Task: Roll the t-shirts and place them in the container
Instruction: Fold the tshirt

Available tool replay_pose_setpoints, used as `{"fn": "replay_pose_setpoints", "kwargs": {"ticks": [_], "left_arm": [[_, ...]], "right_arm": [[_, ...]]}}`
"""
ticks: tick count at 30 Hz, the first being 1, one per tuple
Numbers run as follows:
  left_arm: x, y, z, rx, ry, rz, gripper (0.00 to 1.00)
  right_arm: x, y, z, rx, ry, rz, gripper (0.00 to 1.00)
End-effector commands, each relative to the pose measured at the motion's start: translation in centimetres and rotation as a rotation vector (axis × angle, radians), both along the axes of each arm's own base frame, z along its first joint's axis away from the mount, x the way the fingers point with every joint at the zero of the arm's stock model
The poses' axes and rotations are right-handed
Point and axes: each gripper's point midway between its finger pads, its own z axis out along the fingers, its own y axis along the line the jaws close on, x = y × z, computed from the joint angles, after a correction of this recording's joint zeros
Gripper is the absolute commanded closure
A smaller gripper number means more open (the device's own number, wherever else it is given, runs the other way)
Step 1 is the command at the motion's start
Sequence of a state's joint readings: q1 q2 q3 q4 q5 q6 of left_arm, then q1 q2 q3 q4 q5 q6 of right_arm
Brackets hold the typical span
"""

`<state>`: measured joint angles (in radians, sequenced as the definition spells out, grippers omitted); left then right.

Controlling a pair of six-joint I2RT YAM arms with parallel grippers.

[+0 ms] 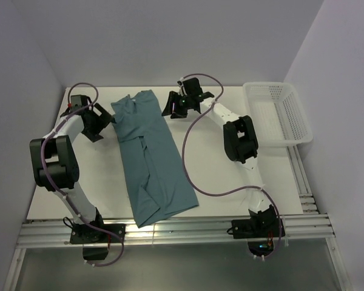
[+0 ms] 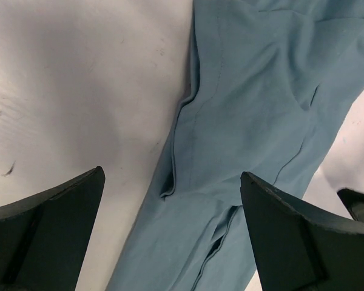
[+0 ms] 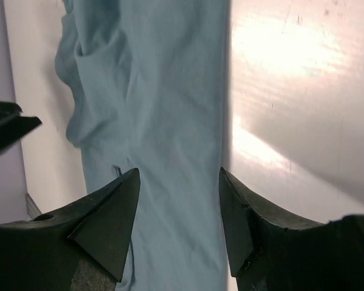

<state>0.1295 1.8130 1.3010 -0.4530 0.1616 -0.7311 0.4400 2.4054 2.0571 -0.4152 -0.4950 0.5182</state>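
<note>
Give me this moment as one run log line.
t-shirt: folded long, flat, unrolled | left claw: open, above its left edge | right claw: open, above its right edge

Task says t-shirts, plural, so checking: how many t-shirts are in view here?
1. The plain dusty teal soft-cloth t-shirt lies folded lengthwise along the middle of the white table. No cloth shows in the white plastic mesh basket at far right; none seems hidden.

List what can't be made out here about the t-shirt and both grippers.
1. Top external: whether the left gripper or right gripper touches the t-shirt. The fingertips are dark and too small.
2. Top external: how many layers lie folded under, because the top cloth hides them.
3. Left wrist: the shirt's full outline, cut off by the frame edges.
4. Right wrist: the cloth behind the fingers, which block it.
</note>
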Motion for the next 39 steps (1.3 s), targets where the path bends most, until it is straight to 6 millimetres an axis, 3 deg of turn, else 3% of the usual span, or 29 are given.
{"fn": "replay_pose_setpoints", "kwargs": {"ticks": [1,7,10,15,18,19,21,22,25,26,31,32,33,35,39], "left_arm": [[1.9,-0.9,1.2,-0.034,-0.111,-0.016,0.0],[3.1,-1.4,-0.1,-0.042,-0.137,-0.035,0.01],[3.9,-1.5,-0.2,-0.049,-0.154,-0.044,0.01],[4.8,-1.7,-1.7,-0.067,-0.125,-0.036,0.01],[5.5,-2.1,-2.4,-0.077,-0.116,-0.034,0.0],[6.0,-2.3,-2.3,-0.079,-0.123,-0.035,0.0],[6.3,-2.7,-3.1,-0.086,-0.104,-0.034,0.01],[6.8,-3.0,-2.9,-0.084,-0.113,-0.039,0.02],[7.7,-3.7,-3.6,-0.079,-0.113,-0.048,0.14],[7.8,-3.8,-4.4,-0.081,-0.098,-0.045,0.16],[9.1,-4.0,-4.4,-0.096,-0.13,-0.035,0.16],[9.3,-4.4,-4.6,-0.112,-0.133,-0.046,0.16],[10.2,-4.7,-3.9,-0.113,-0.153,-0.056,0.16],[10.5,-5.4,-4.3,-0.098,-0.138,-0.08,0.16],[12.3,-7.6,-2.8,-0.102,-0.183,-0.119,0.14]], "right_arm": [[1.4,1.6,-1.0,0.066,0.003,0.009,0.38],[3.2,2.5,-3.7,0.144,0.053,-0.044,0.38],[5.0,2.6,-3.2,0.189,0.034,-0.11,0.38],[5.7,3.4,-3.4,0.236,0.096,-0.144,0.42],[5.7,3.6,-2.8,0.272,0.119,-0.167,0.5],[5.6,3.4,-3.4,0.267,0.134,-0.182,0.59],[6.1,3.1,-2.9,0.286,0.131,-0.215,0.67],[6.2,3.0,-3.0,0.29,0.133,-0.227,0.79],[7.3,2.5,-2.6,0.328,0.153,-0.27,1.0],[7.7,2.1,-2.5,0.336,0.154,-0.284,1.0],[9.0,-0.3,-2.2,0.304,0.124,-0.395,1.0],[9.5,-1.3,-0.9,0.299,0.094,-0.42,1.0],[9.1,-2.2,-1.9,0.275,0.105,-0.441,1.0],[9.5,-4.0,-2.0,0.239,0.084,-0.499,1.0],[9.2,-7.7,-2.4,0.189,0.091,-0.57,1.0]]}}
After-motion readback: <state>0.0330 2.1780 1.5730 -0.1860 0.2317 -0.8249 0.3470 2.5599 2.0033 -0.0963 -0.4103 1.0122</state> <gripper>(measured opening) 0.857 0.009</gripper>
